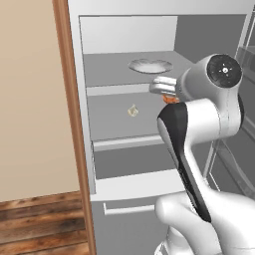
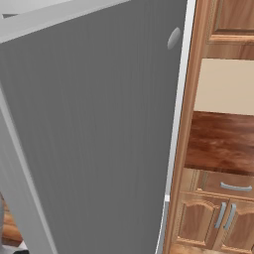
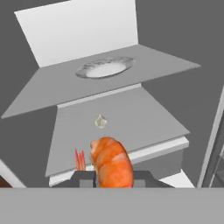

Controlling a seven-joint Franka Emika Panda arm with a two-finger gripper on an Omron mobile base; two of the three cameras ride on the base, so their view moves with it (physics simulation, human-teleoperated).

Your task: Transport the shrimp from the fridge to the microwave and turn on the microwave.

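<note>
Shrimp (image 3: 111,164) upright in claw (image 3: 111,178), tail low, facing fridge (image 3: 109,111) shelves

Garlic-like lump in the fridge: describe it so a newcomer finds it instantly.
Start at the open fridge and find the shelf below the one carrying the white plate. The lump sits alone mid-shelf. It is small, pale beige and bulb-shaped, unlike the orange shrimp held in the jaws in front of that shelf.
</note>
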